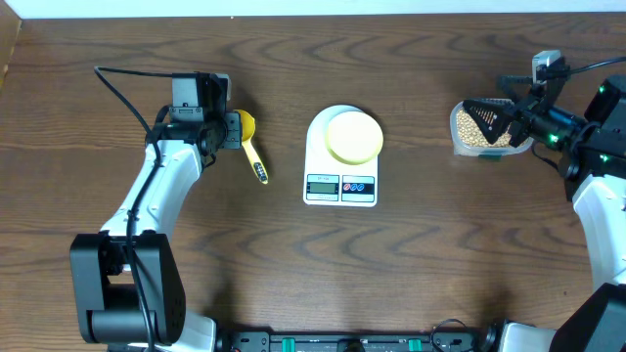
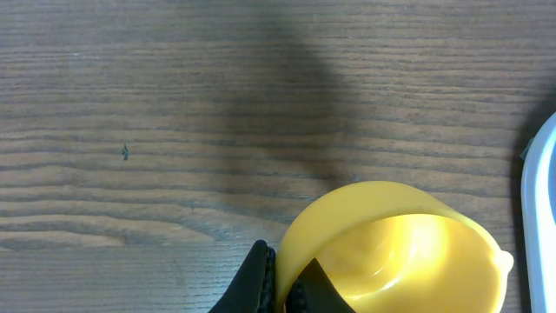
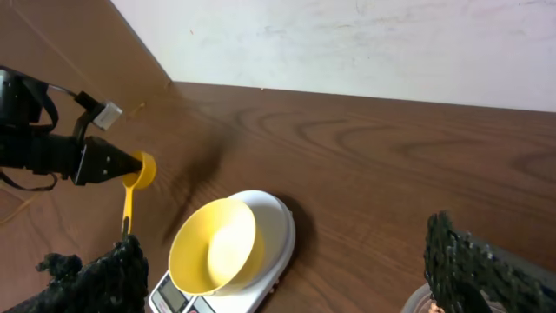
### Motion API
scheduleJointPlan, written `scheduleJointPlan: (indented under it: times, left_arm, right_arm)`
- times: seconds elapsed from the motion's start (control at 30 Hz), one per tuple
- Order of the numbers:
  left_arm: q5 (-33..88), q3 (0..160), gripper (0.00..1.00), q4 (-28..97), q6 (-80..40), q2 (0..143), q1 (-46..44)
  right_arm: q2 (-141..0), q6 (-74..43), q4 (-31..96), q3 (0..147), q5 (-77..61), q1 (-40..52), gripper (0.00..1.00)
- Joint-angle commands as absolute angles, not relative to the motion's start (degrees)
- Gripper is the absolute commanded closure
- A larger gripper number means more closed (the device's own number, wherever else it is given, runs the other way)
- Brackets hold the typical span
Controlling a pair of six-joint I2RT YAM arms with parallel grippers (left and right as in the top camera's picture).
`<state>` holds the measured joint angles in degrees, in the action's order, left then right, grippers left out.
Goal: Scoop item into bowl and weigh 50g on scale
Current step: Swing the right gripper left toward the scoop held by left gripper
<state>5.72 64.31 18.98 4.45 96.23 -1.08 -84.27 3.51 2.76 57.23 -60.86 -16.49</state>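
The pale-yellow bowl (image 1: 353,136) stands empty on the white scale (image 1: 339,185) at the table's middle; both show in the right wrist view, bowl (image 3: 213,248) and scale (image 3: 276,217). The tan beans (image 1: 469,135) lie in a clear container at the right. My left gripper (image 1: 228,128) is shut on the rim of the bright yellow scoop (image 1: 247,124), whose handle points toward me; the left wrist view shows the jaws (image 2: 285,280) pinching the scoop's cup (image 2: 400,256). My right gripper (image 1: 486,117) is open high above the beans, its fingers (image 3: 284,236) spread wide.
The clear plastic container (image 1: 456,117) sits at the right, its rim just visible in the right wrist view (image 3: 417,300). The scale's edge (image 2: 543,217) lies right of the scoop. A white wall borders the table's far edge (image 3: 347,43).
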Motion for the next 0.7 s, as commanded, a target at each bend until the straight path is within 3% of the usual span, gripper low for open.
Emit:
scheduleJointPlan:
  times: [0.0,0.43,0.67]
  left_arm:
    - [5.98,64.73,0.92,18.31,4.01,95.15,-1.06]
    - [6.00,64.73,0.92,17.85,4.01,95.13,-1.06]
    - [6.00,64.73,0.92,17.85,4.01,95.13,-1.06]
  right_arm:
    - [-84.44,2.26,2.79,58.46,-62.06,-15.64,0.01]
    - [-86.00,0.80,1.28,58.52,-60.69,-12.25,0.01]
    - [-89.14,-3.95,-7.11,58.54,-63.64,-11.03,0.01]
